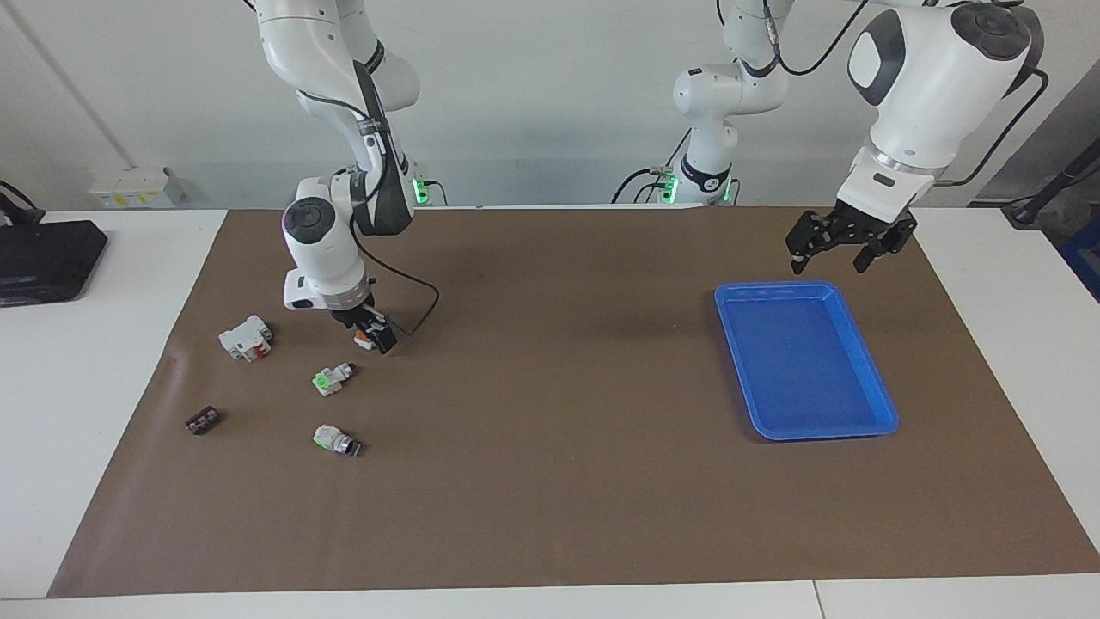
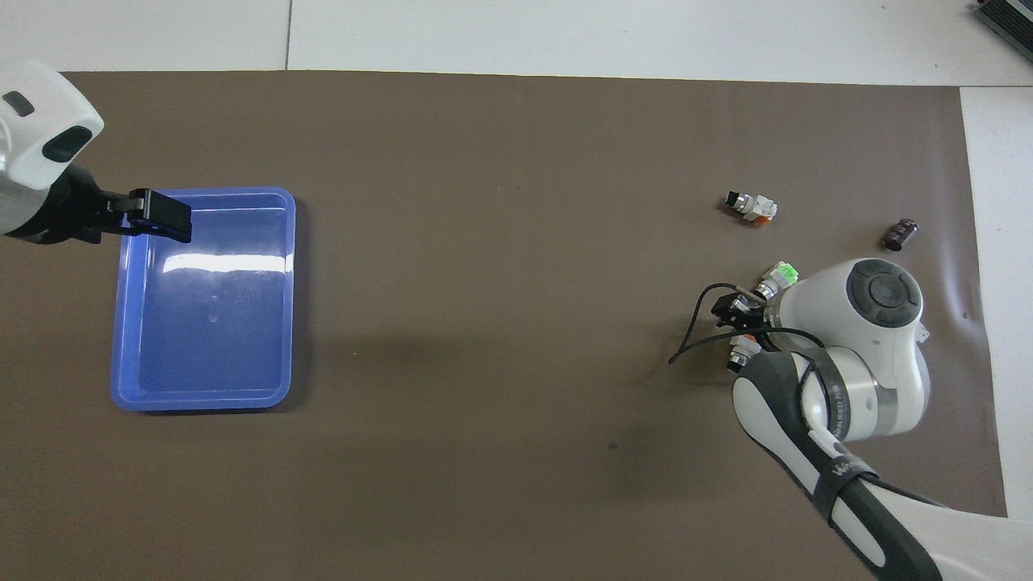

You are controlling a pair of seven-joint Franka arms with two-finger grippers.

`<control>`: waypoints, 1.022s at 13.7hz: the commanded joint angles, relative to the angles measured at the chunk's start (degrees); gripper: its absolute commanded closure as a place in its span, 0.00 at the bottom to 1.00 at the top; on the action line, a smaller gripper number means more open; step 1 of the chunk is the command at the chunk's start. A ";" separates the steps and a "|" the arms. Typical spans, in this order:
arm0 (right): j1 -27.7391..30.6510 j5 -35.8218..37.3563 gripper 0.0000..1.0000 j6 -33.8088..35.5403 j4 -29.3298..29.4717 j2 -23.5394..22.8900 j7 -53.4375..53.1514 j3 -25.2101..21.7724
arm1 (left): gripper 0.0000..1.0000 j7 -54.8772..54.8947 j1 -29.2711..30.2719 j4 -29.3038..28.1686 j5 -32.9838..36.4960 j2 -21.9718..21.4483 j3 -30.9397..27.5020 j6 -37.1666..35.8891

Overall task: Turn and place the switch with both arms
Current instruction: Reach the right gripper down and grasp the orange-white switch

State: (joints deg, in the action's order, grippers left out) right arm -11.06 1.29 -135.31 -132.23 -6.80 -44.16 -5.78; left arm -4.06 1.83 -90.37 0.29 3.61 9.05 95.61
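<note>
The switch (image 1: 364, 342), white-grey with an orange part, lies on the brown mat toward the right arm's end of the table. My right gripper (image 1: 375, 332) is down on it, open, with its fingers around the body and covering most of it. In the overhead view only the switch's (image 2: 738, 353) lower end shows beside the right arm's wrist, under the right gripper (image 2: 733, 310). My left gripper (image 1: 835, 254) hangs open and empty over the end of the blue tray (image 1: 825, 432) away from the robots, and the left arm waits there. From above, the left gripper (image 2: 160, 219) covers a corner of the tray (image 2: 202, 401).
Near the switch lie a white block with a red part (image 1: 246, 336), a green-part switch (image 1: 331, 378), another one (image 1: 337, 441) farther from the robots, and a small dark part (image 1: 203, 419). A black box (image 1: 47, 258) sits off the mat.
</note>
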 commanded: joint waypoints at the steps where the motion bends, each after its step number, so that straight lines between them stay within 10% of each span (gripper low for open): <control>1: 0.69 -0.76 0.01 -1.54 -1.54 1.26 -0.58 0.42 | 0.00 -0.16 0.11 -1.56 -0.03 -1.50 -0.08 0.10; 5: 0.69 -1.73 0.07 -3.65 -1.54 -0.24 -0.49 0.42 | 0.00 -0.16 0.11 -1.56 -0.03 -1.50 -0.08 0.10; 6: 0.60 -1.82 0.25 -3.65 -1.54 -0.24 -0.49 0.42 | 0.00 -0.16 0.11 -1.56 -0.03 -1.50 -0.08 0.10; 8: 0.25 -1.82 1.00 -3.38 -1.10 -0.41 -0.58 0.42 | 0.00 -0.16 0.11 -1.56 -0.03 -1.50 -0.08 0.10; 14: 1.83 -19.51 1.00 10.28 9.16 -0.33 -3.30 0.24 | 0.00 -0.16 0.11 -1.56 -0.03 -1.50 -0.08 0.10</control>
State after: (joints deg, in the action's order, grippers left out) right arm -10.52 -10.99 -131.88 -128.43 -7.27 -46.23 -5.81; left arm -4.06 1.83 -90.37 0.29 3.61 9.05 95.61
